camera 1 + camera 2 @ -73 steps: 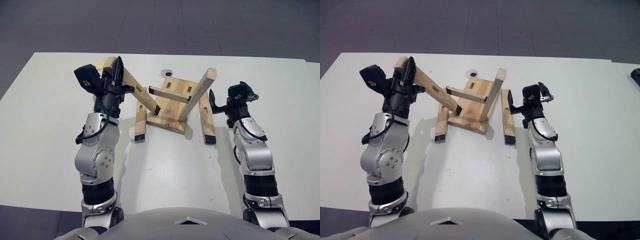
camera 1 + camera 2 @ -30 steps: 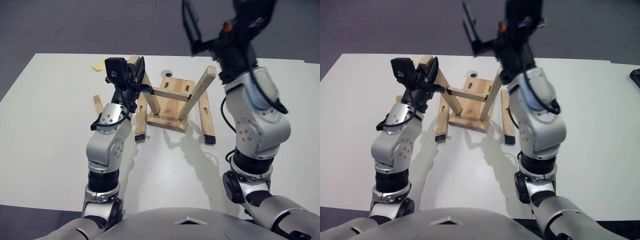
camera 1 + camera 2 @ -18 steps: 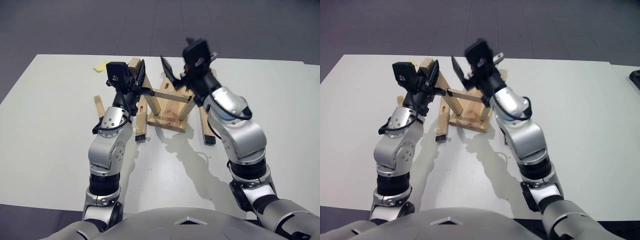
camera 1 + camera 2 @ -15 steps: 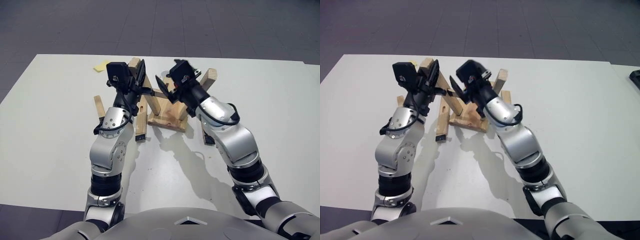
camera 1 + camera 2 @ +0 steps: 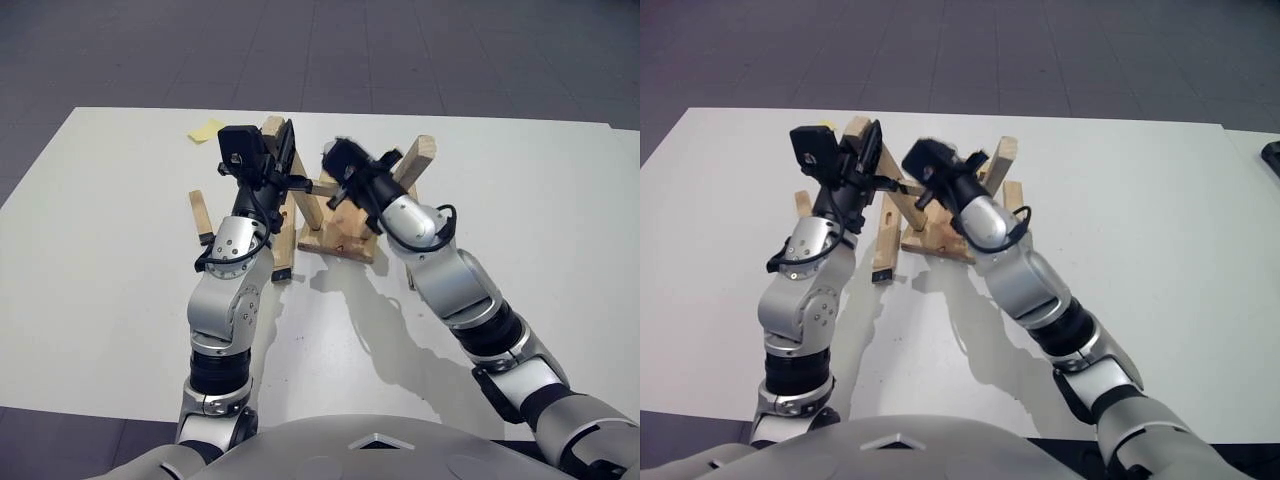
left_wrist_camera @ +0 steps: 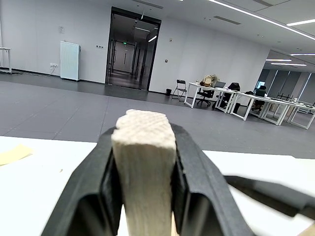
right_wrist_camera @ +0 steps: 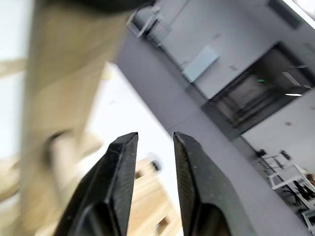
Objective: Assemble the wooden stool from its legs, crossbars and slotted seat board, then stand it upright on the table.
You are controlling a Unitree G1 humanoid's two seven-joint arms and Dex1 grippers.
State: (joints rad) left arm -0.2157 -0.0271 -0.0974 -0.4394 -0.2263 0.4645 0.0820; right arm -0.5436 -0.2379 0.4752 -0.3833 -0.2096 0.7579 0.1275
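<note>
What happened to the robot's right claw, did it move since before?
Yes. The right gripper swung up and leftward: from beside the right edge of the seat board to over the board.

You're in a big open-plan office: grey tiled floor (image 5: 450, 50), rows of white desks (image 6: 275, 105) with office chairs (image 6: 181, 90), strip lights (image 6: 246, 12) on the ceiling, a dark glass doorway (image 6: 130, 49), and a white table (image 5: 100, 250) before you.
</note>
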